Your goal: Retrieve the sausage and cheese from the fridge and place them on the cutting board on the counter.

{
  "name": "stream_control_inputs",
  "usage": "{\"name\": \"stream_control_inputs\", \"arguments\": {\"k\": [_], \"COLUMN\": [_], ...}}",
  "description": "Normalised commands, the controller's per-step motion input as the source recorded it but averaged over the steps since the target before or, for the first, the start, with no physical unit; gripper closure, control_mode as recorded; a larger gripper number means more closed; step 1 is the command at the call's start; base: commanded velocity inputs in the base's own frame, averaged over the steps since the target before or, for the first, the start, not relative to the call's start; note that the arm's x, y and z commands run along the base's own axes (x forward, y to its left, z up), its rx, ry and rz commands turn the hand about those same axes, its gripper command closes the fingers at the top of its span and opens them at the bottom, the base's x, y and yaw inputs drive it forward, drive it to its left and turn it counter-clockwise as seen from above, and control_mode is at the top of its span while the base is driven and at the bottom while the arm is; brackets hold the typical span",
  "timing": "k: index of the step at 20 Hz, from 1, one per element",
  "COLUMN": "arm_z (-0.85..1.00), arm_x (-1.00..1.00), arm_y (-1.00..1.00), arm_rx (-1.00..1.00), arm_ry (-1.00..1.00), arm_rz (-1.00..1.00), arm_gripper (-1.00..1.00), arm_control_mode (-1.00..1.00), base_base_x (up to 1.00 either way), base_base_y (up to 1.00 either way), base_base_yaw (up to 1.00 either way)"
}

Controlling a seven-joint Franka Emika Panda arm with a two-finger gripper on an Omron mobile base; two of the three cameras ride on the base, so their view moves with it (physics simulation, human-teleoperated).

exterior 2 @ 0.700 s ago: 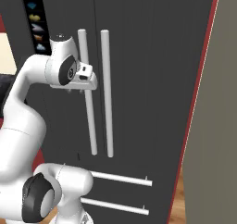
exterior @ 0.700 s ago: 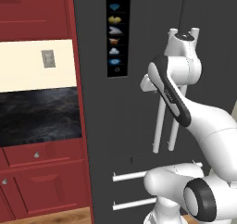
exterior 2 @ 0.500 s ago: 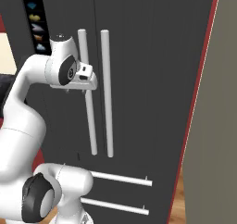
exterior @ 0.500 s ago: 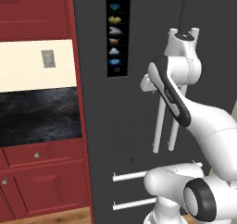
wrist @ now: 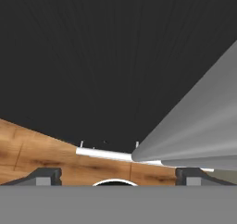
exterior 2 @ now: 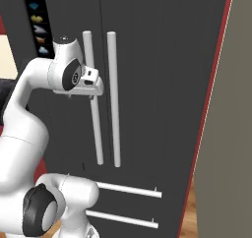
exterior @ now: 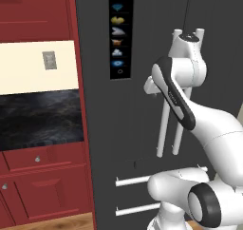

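At the closed tall dark grey fridge [exterior 2: 162, 60], claw [exterior 2: 92, 97] spread wide beside the left long silver bar handle [exterior 2: 93, 114], door-opening step judged underway; next: clench, then pull.

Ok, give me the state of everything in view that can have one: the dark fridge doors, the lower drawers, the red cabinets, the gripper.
Tall dark grey fridge: both upper doors shut.
Fridge's two lower drawers with horizontal silver bars: shut.
Red cabinet drawers with round silver knobs: shut.
Two-finger gripper: open, finger tips wide apart, at the left vertical silver bar handle, not closed on it.
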Motion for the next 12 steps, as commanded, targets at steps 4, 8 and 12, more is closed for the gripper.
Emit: {"name": "stream_control_inputs", "arguments": {"k": [4,8,12], "arm_z": [0.00,0.00,0.00], "arm_x": [0.00,0.00,0.00], "arm_y": [0.00,0.00,0.00], "arm_rx": [0.00,0.00,0.00], "arm_ry": [0.00,0.00,0.00], "arm_rz": [0.00,0.00,0.00], "arm_gripper": [-1.00,-1.00,-1.00], "arm_control_mode": [1.00,1.00,1.00], "base_base_x": [-0.31,-0.38,-0.34], "base_base_y": [-0.01,-0.03,-0.02], "base_base_yaw": [0.00,0.00,0.00]}}
